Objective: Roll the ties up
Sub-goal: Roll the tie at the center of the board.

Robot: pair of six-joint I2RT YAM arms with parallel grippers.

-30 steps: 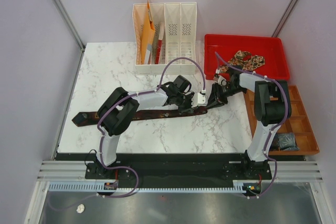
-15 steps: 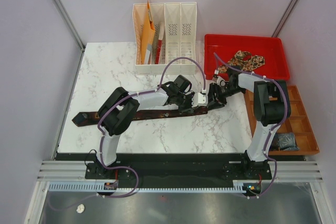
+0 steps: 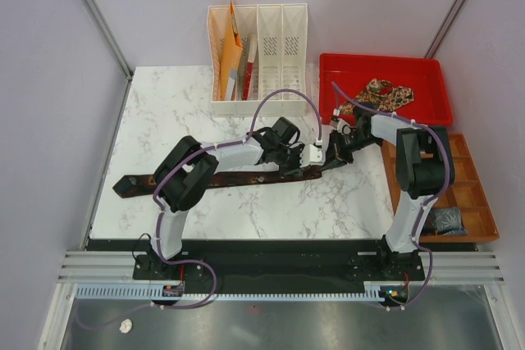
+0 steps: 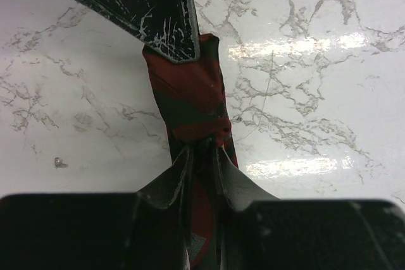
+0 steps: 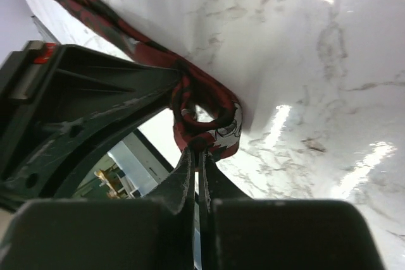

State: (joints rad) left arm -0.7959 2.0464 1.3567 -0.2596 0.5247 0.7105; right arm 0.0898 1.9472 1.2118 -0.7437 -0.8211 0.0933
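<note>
Maroon-brown tie (image 3: 238,179): we log it laid flat, lengthwise, across marble table (image 3: 164,112), in front of arms. Its right end is curled into small loop. Right gripper (image 5: 197,151): jaws shut on loop's edge. Left gripper (image 4: 202,153): just beside, jaws narrow, pinching tie strip. Tan paisley tie (image 3: 384,94): bunched in red tray (image 3: 426,79), far right. We list also white file rack (image 3: 283,55) holding orange folders (image 3: 230,59), and wooden compartment tray (image 3: 472,194) at right edge.

From above, the left arm (image 3: 190,176) hides part of the maroon tie (image 3: 239,179).
</note>
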